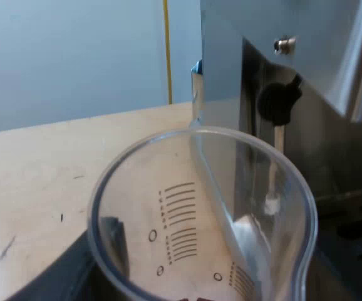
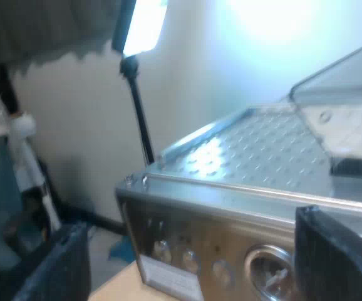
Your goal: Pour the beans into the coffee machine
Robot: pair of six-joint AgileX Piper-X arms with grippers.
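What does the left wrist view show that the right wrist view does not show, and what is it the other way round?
Left wrist view: the measuring glass, close up beside the espresso machine, and a black knob on the machine's side.
Right wrist view: the machine's dimpled top, the clear bean hopper on it, the front dials, the open right tool and a lamp on a stand.
Both: the espresso machine and the wooden table.

Your clear measuring glass (image 1: 200,213), with printed scale marks, is close beside the steel espresso machine (image 2: 231,188). Its clear bean hopper (image 2: 344,106) sits on top.
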